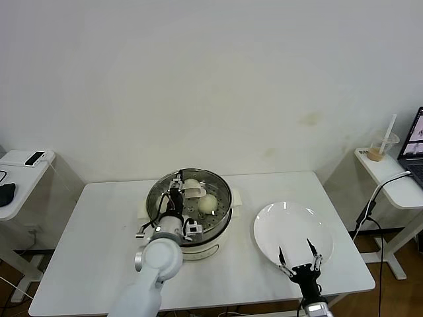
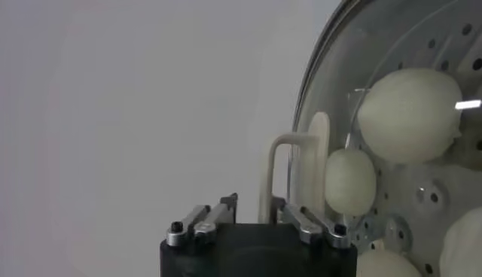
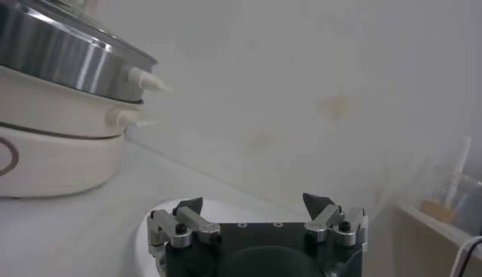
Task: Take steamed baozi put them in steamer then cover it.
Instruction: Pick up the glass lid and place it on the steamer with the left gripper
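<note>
- White table (image 1: 99,224) against a plain pale wall; steamer (image 1: 158,191) sits at its middle on a white cooker base (image 1: 211,246), white plate (image 1: 291,228) bare to the robot's right.
- Cover (image 2: 354,113) lies on the steamer; steamed baozi (image 2: 410,113) show through the glass, at least four in the left wrist view, two clear from the head view (image 1: 207,203).
- Left gripper (image 2: 260,222) reaches over the steamer, narrow around the cover's cream handle (image 2: 290,162); whether its pads actually press the handle I cannot tell.
- Right gripper (image 1: 299,255) parked over the plate's near edge, spread wide, holding nothing.
- Judgement: task looks nearly done; only release and retreat remain.
- Risk: a finger snagging the handle while lifting away could drag the cover askew or off the rim; a sideways pull could nudge the steamer on its base.
</note>
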